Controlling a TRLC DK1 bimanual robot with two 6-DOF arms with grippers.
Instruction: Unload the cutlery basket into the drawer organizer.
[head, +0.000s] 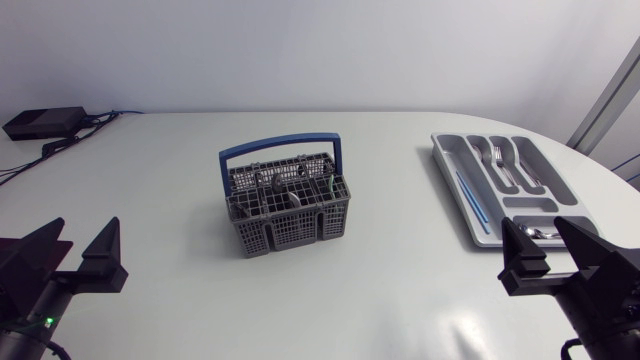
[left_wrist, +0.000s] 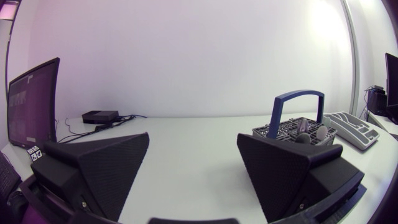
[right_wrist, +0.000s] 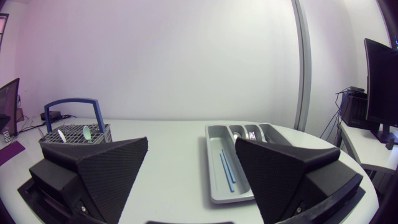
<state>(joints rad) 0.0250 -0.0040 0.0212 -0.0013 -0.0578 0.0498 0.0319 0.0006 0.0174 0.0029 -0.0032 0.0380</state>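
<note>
- From the head view, the cutlery basket stood near the middle of the tabletop, its blue handle upright and cutlery poking out of its compartments.
- The drawer organizer lay near the tabletop's right edge, with forks in its far slots, thin blue sticks in the long slot and spoons in the near slot.
- The left gripper hung at the near left corner, well apart from the basket, fingers spread and holding nothing.
- The right gripper hung at the near right corner, likewise released and bare, over the organizer's near end.
- A black box with cables sat at the far left corner; nothing lay between either gripper and the basket.
- In the left wrist view, the left gripper gaped wide. The basket stood ahead, partly behind one finger, with the organizer beyond it and the black box off to the other side.
- In the right wrist view, the right gripper was equally spread. The organizer lay just ahead, between and behind its fingers, and the blue sticks showed plainly. The basket stood well apart, beyond the other finger.
- Only the head view showed the spoons; the right wrist view hid that near slot behind a finger.
</note>
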